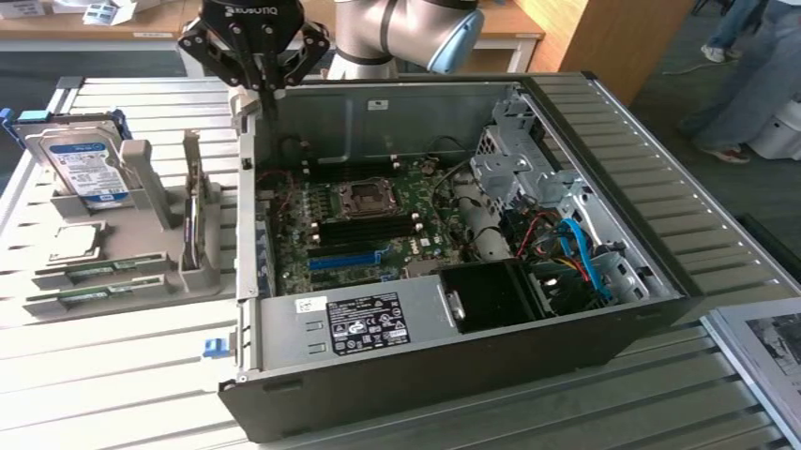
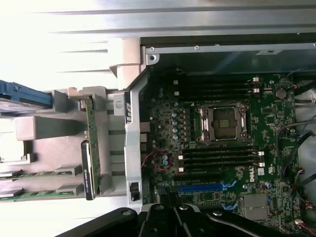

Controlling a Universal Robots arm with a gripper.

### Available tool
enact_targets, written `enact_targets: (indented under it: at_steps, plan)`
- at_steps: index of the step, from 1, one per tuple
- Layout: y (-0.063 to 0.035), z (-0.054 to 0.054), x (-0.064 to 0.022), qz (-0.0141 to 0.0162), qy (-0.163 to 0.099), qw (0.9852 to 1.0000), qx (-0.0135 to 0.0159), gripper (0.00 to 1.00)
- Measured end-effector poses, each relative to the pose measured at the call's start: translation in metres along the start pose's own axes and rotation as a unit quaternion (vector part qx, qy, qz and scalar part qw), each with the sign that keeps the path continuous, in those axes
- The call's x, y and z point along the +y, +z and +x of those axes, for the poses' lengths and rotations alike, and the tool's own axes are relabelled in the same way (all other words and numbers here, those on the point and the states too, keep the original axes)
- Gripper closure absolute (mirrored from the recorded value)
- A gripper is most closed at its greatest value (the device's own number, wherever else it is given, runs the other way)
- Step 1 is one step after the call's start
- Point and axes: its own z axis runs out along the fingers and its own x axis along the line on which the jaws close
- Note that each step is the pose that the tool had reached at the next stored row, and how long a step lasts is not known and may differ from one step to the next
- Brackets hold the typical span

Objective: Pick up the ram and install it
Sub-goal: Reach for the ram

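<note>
Two ram sticks [image 1: 98, 272] lie flat at lower left, long axes running across the frame, well left of the claw [image 1: 266, 98], pinched shut and empty.

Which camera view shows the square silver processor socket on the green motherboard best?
The wrist view: it looks almost straight down on the square silver processor socket, so its metal frame and inner field show fully. The exterior view shows the same socket from farther away and at a slant.
</note>
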Motion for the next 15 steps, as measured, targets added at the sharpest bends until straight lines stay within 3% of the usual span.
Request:
enact_targets:
  at_steps: [15]
  plan:
    - [-0.0007,0.026,-0.0019,0.0,0.0,1.0,0.0,0.9]
